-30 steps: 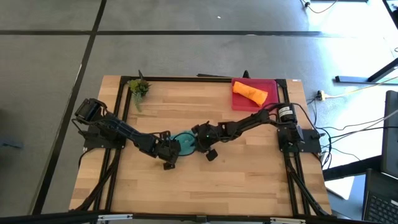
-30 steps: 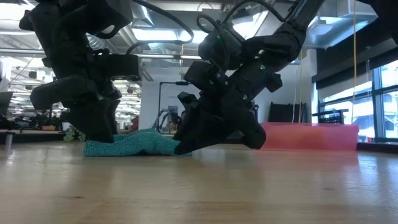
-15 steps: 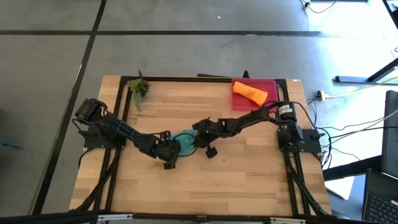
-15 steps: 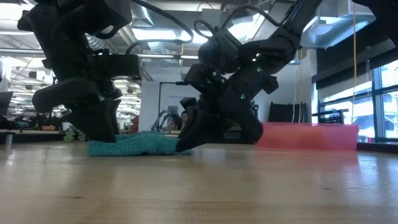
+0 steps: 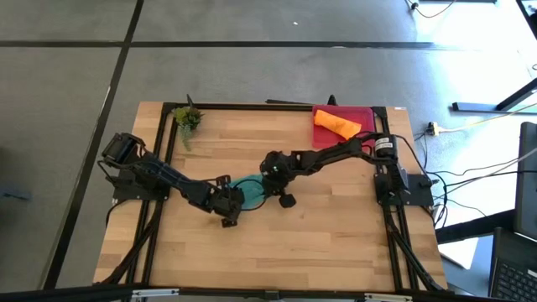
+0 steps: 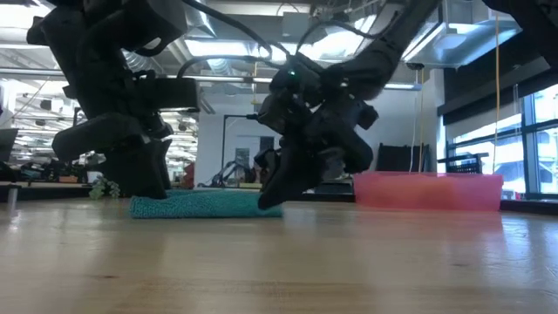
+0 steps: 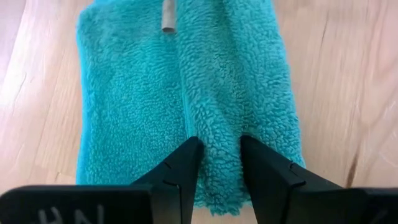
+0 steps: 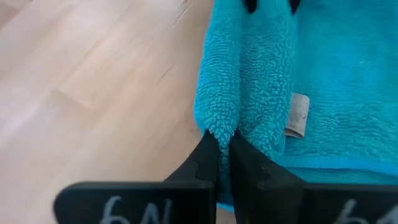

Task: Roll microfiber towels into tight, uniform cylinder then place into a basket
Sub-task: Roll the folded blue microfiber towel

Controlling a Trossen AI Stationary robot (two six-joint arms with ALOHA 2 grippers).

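A teal towel (image 5: 250, 190) lies folded on the wooden table's middle, stretched flat between my two grippers, as the low view shows (image 6: 205, 205). My left gripper (image 5: 230, 205) is at the towel's left end, part open around a raised fold. At the towel's right end my right gripper (image 5: 271, 192) is shut on a folded edge. A white tag (image 8: 298, 116) sticks out of the towel. An orange towel (image 5: 336, 126) lies rolled in the pink basket (image 5: 370, 112) at the far right corner. My left gripper has a raised fold of the teal towel (image 7: 219, 132) between its two fingers (image 7: 184, 163), at the towel's left end. It comes slanting down from the table's left. The towel lies on the table. My right gripper pinches a thick folded edge (image 8: 221, 124) at the towel's right end between its fingers (image 8: 244, 163). It comes slanting down from the table's right. The towel rests flat on the wood below.
A small green plant (image 5: 186, 118) lies at the far left corner. Bare wood (image 5: 336, 243) spreads toward the near edge. A black frame (image 5: 252, 106) runs along the table's far edge and sides.
My right gripper has rolled about its own line and shifted a little toward the table's far right. The teal towel, lumpy a second ago, now lies flatter and longer, its right end drawn toward the right. My left gripper has kept still.
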